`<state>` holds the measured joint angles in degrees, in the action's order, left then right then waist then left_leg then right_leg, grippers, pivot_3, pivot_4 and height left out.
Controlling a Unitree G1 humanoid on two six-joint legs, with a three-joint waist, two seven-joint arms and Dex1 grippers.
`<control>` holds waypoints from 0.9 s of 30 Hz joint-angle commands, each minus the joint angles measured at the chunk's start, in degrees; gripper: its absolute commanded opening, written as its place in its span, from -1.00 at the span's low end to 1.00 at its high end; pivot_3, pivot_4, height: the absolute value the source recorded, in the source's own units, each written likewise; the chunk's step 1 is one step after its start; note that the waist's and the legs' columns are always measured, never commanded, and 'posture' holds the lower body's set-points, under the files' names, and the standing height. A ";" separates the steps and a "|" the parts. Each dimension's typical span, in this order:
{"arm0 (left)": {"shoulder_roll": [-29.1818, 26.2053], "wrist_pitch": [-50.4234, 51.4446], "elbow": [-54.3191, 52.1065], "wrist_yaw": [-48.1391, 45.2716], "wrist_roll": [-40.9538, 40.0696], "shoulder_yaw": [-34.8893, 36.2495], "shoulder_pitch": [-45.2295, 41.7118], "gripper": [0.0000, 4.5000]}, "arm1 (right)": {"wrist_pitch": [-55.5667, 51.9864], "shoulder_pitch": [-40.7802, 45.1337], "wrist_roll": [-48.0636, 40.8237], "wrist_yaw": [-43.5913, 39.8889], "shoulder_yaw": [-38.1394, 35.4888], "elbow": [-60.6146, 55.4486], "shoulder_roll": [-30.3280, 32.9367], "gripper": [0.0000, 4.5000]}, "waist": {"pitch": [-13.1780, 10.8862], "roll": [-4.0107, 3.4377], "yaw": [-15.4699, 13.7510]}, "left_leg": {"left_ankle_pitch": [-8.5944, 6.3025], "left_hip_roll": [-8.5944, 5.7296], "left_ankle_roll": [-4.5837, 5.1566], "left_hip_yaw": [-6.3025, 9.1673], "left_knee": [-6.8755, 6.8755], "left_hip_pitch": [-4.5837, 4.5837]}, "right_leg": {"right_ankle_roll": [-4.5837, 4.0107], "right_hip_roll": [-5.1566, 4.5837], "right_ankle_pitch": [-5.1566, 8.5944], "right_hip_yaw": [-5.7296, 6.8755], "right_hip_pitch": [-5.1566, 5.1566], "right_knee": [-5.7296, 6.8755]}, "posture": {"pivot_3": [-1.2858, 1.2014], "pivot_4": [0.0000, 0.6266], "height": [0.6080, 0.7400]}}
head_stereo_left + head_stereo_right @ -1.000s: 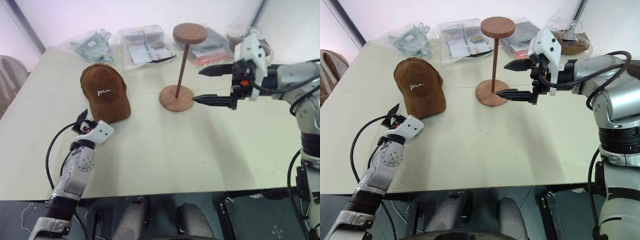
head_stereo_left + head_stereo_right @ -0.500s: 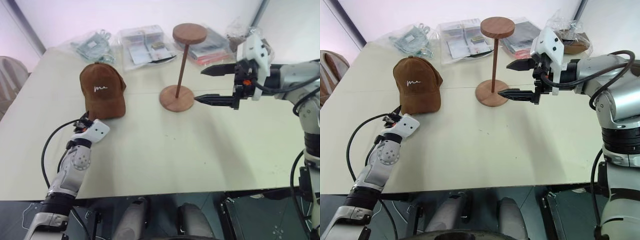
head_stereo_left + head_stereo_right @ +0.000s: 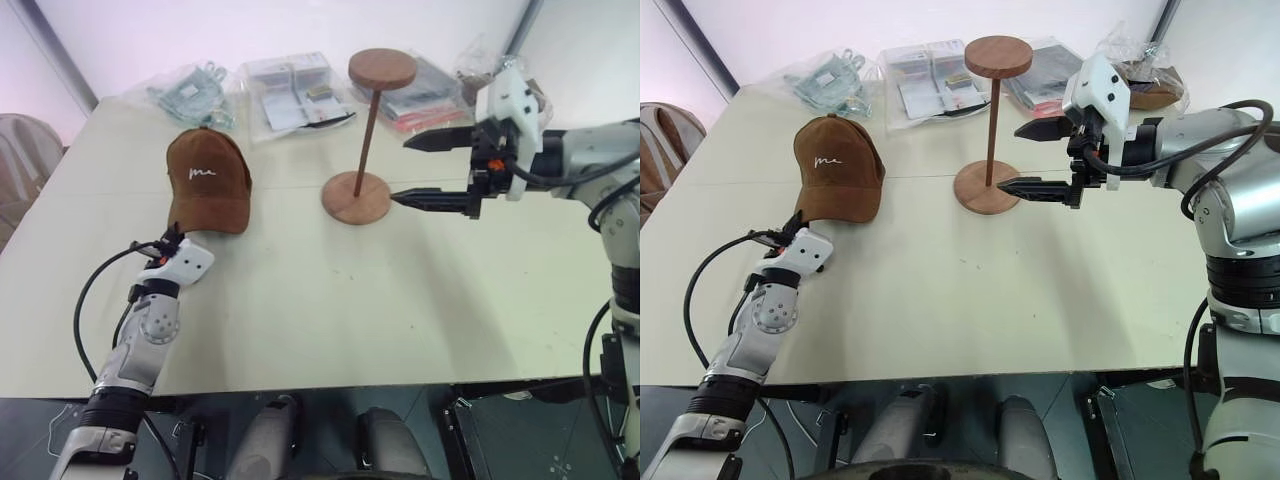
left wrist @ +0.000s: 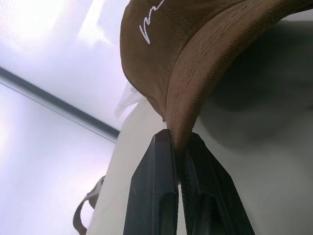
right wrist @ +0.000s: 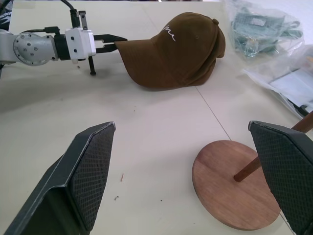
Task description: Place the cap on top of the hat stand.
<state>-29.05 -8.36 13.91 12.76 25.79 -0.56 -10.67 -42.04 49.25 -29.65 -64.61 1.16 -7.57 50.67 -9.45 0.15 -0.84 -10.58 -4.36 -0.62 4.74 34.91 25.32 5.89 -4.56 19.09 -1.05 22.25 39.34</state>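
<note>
Pinching the cap (image 3: pixel 207 180) brim edge, the left pincer (image 5: pixel 115 41) sits at the cap's 6 o'clock. Right pincer (image 3: pixel 425 170), spread, hovers at the hat stand's (image 3: pixel 368 135) 3 o'clock over the desk (image 3: pixel 350 300).

Both arms are silver-grey metal with round screwed joints and looping black cables. Each ends in a white wrist housing and a gripper with two black, cross-hatched fingers (image 5: pixel 88 176); the right wrist bears a small orange mark.
</note>
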 commanded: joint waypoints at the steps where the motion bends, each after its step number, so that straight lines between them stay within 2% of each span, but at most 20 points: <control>1: 0.44 -1.21 -3.86 1.20 0.01 1.57 1.29 -0.98 | 1.12 1.04 -0.20 -0.30 -2.10 -0.82 0.98 1.00 | -0.01 0.01 0.08 | 0.00 0.00 0.00 0.00 0.01 0.04 | 0.00 0.00 0.00 -0.01 0.03 0.00 | 0.03 -0.52 1.00; 7: 1.98 -0.75 -9.82 1.93 -0.08 2.81 2.54 -0.98 | 1.56 1.51 0.17 -0.40 -1.73 -0.18 0.66 1.00 | -0.03 0.05 0.06 | -0.03 0.00 0.05 -0.01 0.05 0.12 | 0.01 0.00 0.00 0.00 0.08 -0.02 | 0.03 -0.52 1.00; 13: 5.19 3.65 -20.24 -0.84 -0.13 3.04 0.54 -0.98 | 2.47 2.18 0.78 -0.71 -1.36 1.00 0.79 1.00 | -0.05 0.07 0.03 | -0.03 0.00 0.05 -0.01 0.08 0.14 | 0.01 0.01 0.00 0.00 0.08 -0.03 | 0.03 -0.52 1.00; 19: 7.85 10.95 -26.76 -3.20 1.21 2.90 -9.94 -0.98 | 3.21 3.31 1.96 -1.38 -1.39 2.61 1.42 1.00 | -0.06 0.10 0.04 | -0.03 -0.01 0.06 -0.01 0.15 0.17 | 0.03 0.04 -0.01 0.05 0.05 -0.03 | 0.03 -0.52 1.00; 27: 12.00 16.13 -22.80 -0.20 9.50 -2.63 -24.59 -0.98 | 5.78 5.59 4.35 0.25 -3.61 8.07 2.60 1.00 | -0.09 0.14 0.06 | -0.05 -0.02 0.10 -0.07 0.19 0.17 | 0.09 0.08 -0.04 0.09 0.03 -0.04 | 0.03 -0.52 1.00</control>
<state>-17.47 7.44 -8.50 11.11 33.27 -2.04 -33.66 -37.24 52.65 -25.54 -65.42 1.08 0.05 52.25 -9.53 0.30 -0.77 -10.63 -4.38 -0.53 4.67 35.10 25.49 5.98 -4.48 19.05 -0.96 22.28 39.29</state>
